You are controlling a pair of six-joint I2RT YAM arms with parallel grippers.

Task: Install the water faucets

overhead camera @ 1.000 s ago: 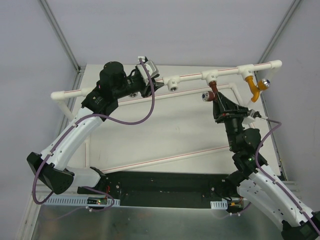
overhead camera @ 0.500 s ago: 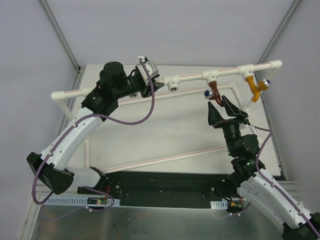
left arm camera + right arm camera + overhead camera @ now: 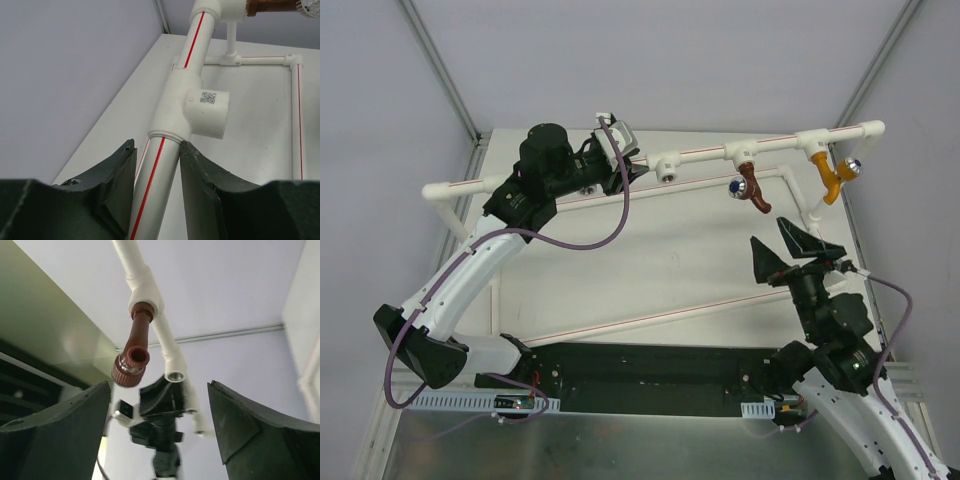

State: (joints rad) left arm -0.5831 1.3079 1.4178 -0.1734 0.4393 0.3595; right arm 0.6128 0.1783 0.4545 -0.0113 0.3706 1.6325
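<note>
Pulling back toward the near right part of the counter (image 3: 660,250), the right gripper (image 3: 767,231) is now standing well clear of the reddish-brown faucet (image 3: 752,188) it was clamping a second ago. Its jaws are spreading wide with nothing between them. The white counter is carrying a white pipe (image 3: 700,153) that is running raised along the far edge, from the left side toward the far right corner.

The left arm (image 3: 470,280) is reaching from the near left corner up to that pipe. The left gripper (image 3: 625,160) is clamping together on it, one finger pressing each side of the red-striped tube in the left wrist view, just short of a tee socket (image 3: 207,112) bearing a small square code.

The reddish-brown faucet is hanging from a tee right of the pipe's middle, with its round silver-blue end pointing left. The orange-yellow faucet (image 3: 832,180) is hanging from the next tee, near the far right corner.
</note>
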